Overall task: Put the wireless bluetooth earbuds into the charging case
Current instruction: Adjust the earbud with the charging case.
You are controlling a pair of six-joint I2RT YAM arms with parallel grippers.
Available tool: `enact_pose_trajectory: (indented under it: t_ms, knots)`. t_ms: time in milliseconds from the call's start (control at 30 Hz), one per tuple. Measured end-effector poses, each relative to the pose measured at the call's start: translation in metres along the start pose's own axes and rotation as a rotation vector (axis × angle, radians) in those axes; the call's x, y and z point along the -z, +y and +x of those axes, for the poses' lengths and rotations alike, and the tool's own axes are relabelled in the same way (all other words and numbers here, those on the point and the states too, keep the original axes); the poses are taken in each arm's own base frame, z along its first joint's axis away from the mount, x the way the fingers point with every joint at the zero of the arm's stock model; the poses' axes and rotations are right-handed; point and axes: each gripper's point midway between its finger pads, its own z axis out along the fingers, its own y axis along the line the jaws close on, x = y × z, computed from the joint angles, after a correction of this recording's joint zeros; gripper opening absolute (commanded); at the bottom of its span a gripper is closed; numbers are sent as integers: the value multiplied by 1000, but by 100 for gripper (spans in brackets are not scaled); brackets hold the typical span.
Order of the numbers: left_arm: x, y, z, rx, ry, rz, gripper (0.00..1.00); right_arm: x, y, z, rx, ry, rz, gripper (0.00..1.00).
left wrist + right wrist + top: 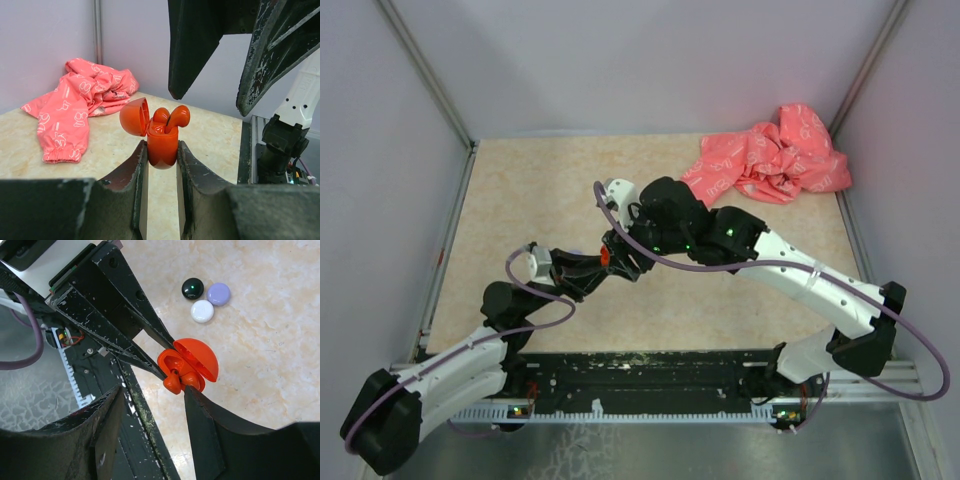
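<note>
Our left gripper [161, 150] clamps the open red charging case [173, 361], both red earbuds [172, 119] inside; right gripper [209, 102] parted above.

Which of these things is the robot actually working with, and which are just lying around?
In the job:
- red charging case, lid open, clamped in the left gripper
- two red earbuds standing in it
- right gripper, open just above

Lying about:
- pink cloth
- black disc, purple disc, white disc

A crumpled pink garment [770, 160] lies in the table's [520, 200] far-right corner; three small discs [202, 311] sit clustered.
</note>
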Motion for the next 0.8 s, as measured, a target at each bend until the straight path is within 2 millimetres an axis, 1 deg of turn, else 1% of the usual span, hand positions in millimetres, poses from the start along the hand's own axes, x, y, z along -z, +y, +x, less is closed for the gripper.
enact_pose_trajectory:
  t_ms: [400, 800]
  knots:
    - [0, 0, -1, 3, -3, 1, 0, -2, -2, 4, -17, 11, 2, 51]
    - [0, -1, -2, 3, -9, 3, 0, -3, 11, 6, -26, 21, -71, 48]
